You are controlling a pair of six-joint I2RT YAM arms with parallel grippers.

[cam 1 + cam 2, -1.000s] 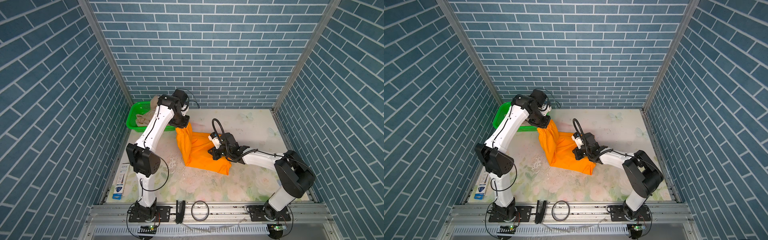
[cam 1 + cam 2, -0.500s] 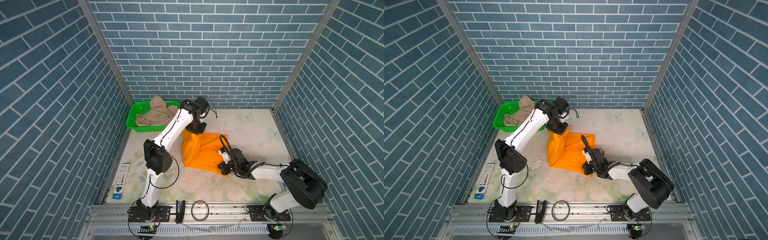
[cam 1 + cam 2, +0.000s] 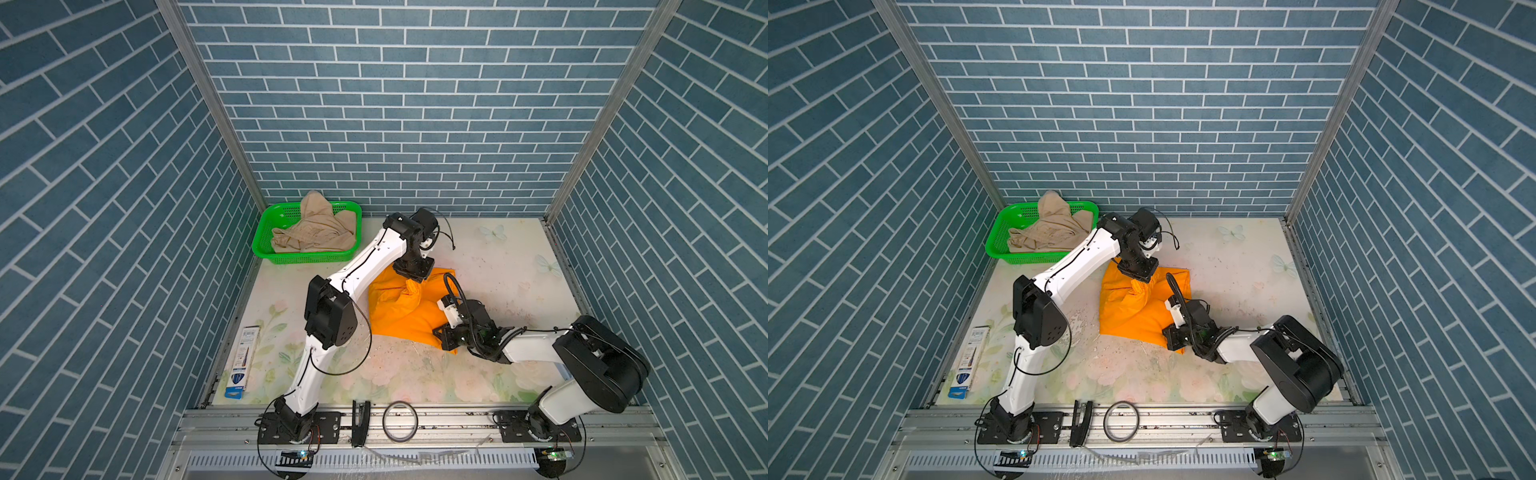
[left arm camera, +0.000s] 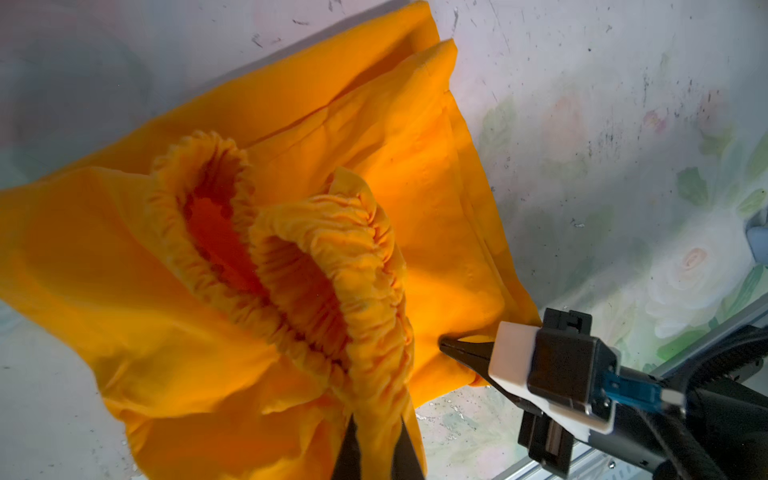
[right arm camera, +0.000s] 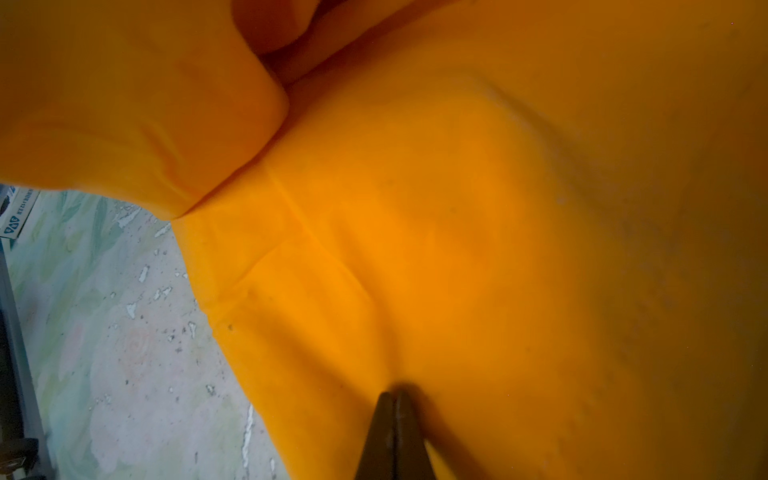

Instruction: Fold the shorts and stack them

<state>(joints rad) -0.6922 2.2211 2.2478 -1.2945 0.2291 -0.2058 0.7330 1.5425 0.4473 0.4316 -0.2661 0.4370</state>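
Note:
The orange shorts [image 3: 395,316] [image 3: 1129,311] lie bunched on the floral table in both top views. My left gripper [image 3: 413,283] [image 3: 1138,283] [image 4: 376,436] is shut on their gathered waistband [image 4: 357,257] and holds it up off the table. My right gripper [image 3: 438,334] [image 3: 1168,332] [image 5: 395,397] lies low at the near right corner of the cloth. It is shut there, and in the left wrist view its dark tip [image 4: 446,343] presses on the cloth. The beige shorts [image 3: 311,230] [image 3: 1046,232] lie crumpled in the green basket [image 3: 307,258] [image 3: 1025,258].
The basket stands at the back left corner. A blue-and-white box [image 3: 243,361] lies along the left edge. A black ring [image 3: 400,420] and a black clip [image 3: 361,422] rest on the front rail. Tiled walls close in three sides.
My left gripper has carried the waistband away from the basket, to the right and nearer the front. My right gripper has moved down and toward the front, onto the cloth's near right corner. The orange cloth is more bunched.

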